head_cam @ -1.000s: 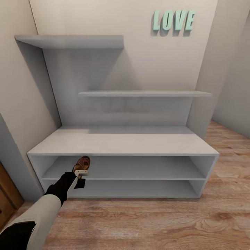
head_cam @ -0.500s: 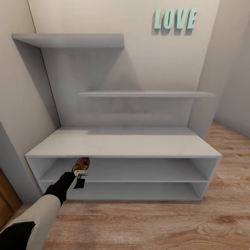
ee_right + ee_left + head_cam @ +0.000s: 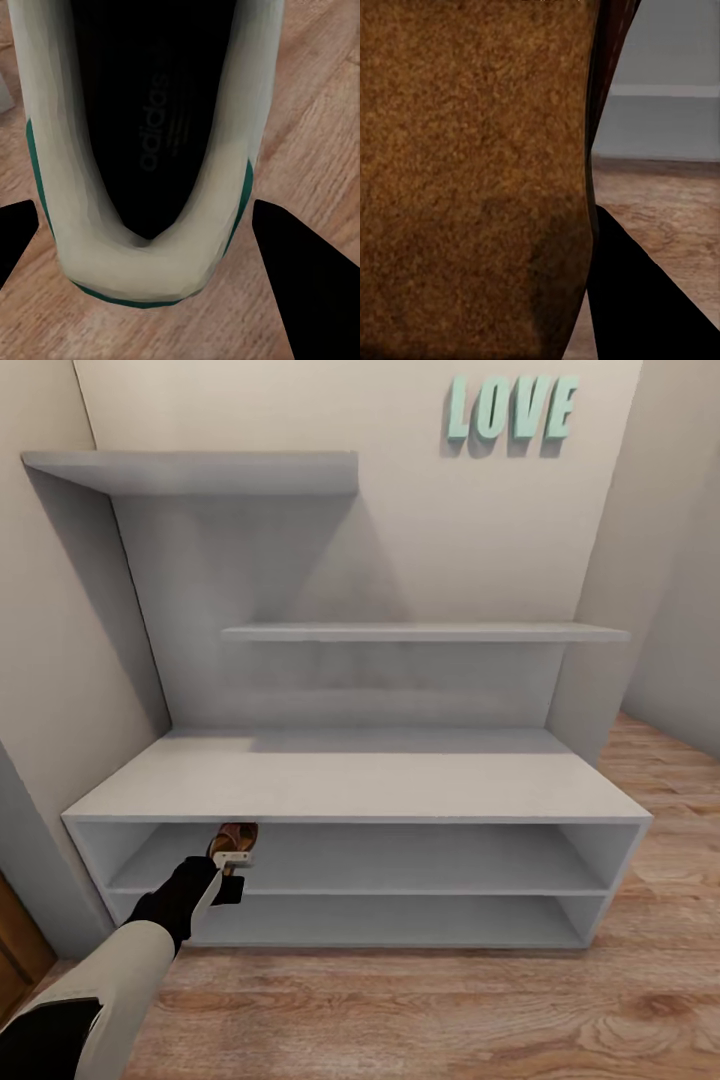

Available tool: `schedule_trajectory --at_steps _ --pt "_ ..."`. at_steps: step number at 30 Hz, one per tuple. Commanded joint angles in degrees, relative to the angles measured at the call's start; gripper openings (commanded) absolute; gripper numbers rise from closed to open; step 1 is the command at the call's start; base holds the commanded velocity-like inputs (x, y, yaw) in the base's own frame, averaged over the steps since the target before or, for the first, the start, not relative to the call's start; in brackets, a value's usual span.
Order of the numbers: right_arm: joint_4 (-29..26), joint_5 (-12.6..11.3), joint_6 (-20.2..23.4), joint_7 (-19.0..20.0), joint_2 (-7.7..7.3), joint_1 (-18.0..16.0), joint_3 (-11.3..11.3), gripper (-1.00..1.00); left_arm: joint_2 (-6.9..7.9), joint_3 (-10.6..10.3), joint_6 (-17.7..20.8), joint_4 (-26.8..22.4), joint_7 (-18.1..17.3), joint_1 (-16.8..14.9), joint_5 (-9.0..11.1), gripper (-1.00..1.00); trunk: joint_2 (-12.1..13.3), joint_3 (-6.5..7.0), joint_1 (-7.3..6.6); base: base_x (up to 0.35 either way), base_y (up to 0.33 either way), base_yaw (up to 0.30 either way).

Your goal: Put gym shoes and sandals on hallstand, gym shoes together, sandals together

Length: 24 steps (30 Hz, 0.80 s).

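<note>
The right pincer [image 3: 142,247] stands parted around the heel of a white sneaker [image 3: 142,262], which it holds above the wood floor [image 3: 315,112]. The left pincer [image 3: 232,858] grips a brown sandal [image 3: 236,836] by its end, reaching it into the shoe rack's [image 3: 360,785] upper shelf opening at the left, likely to set it down.
</note>
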Motion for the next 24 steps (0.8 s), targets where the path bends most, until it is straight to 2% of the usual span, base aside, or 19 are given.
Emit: schedule_trajectory --at_steps 1,24 --pt "0.0 0.6 0.0 -0.3 0.01 0.0 -0.3 -1.00 -0.08 0.2 0.3 -0.5 -0.5 -0.1 -0.7 -1.00 0.0 -0.05 0.01 0.265 0.000 0.000" --pt "0.0 0.6 0.0 -0.3 0.01 0.0 -0.3 -1.00 -0.15 0.2 0.2 -0.5 -0.5 -0.1 -0.7 -1.00 0.0 -0.05 0.01 0.083 0.000 0.000"
